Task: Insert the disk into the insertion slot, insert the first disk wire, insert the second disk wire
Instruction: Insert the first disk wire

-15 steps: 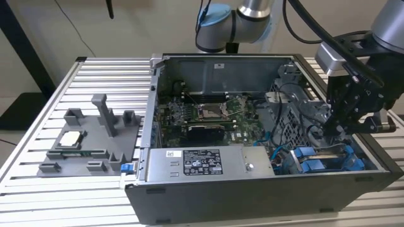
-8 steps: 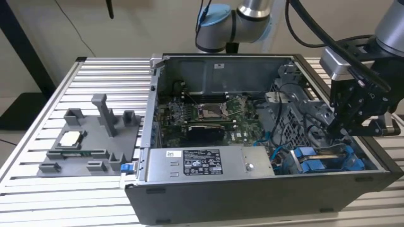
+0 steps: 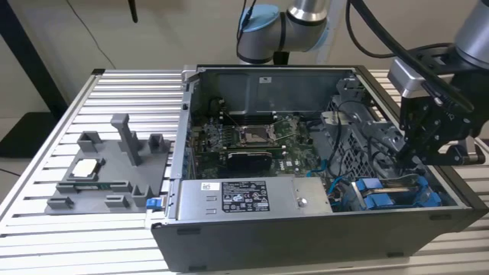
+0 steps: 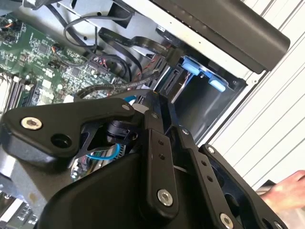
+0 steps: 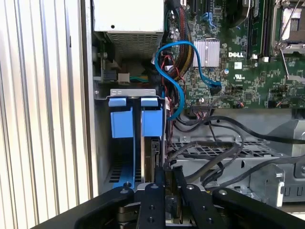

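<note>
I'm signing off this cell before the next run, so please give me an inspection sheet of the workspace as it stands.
Surface: slatted metal table carrying an open computer case.
Job's things: insertion slot in a corner of the case, blue tabs at its mouth.
Clutter: grey fixture with small parts, to the exterior view's left of the case.
Grippers: gripper hangs inside the case at the insertion slot.
Cables: blue cable loops over the motherboard; black cables run beside the slot.
Surroundings: a person's hand near the table, outside the case.
</note>
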### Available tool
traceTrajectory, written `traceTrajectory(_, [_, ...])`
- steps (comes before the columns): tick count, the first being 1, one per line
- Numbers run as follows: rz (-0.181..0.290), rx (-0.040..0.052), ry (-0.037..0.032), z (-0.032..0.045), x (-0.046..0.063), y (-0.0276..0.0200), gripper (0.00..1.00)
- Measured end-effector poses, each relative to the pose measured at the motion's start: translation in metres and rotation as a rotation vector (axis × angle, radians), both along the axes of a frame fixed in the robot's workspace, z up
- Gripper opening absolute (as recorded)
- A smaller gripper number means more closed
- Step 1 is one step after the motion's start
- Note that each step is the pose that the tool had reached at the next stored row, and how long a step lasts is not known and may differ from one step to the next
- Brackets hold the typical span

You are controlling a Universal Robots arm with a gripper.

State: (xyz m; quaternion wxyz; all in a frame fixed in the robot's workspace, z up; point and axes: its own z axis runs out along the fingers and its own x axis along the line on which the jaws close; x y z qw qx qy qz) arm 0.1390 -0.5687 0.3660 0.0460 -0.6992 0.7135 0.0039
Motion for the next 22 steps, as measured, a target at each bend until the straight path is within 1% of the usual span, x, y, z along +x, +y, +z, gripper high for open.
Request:
traceTrajectory(6, [0.000, -0.0021, 0.0130, -0.0042, 0.008, 0.0000, 0.19])
traceTrajectory(11, [0.000, -0.0020, 0.0209, -0.0106, 0.013, -0.0002, 0.19])
traceTrajectory(16, [0.000, -0.0020, 0.0321, -0.0144, 0.018, -0.0018, 0.19])
traceTrajectory(19, [0.000, -0.0019, 0.0350, -0.0165, 0.018, -0.0030, 0.19])
traceTrajectory(22, [0.000, -0.0020, 0.0352, -0.0181, 0.018, -0.0039, 0.19])
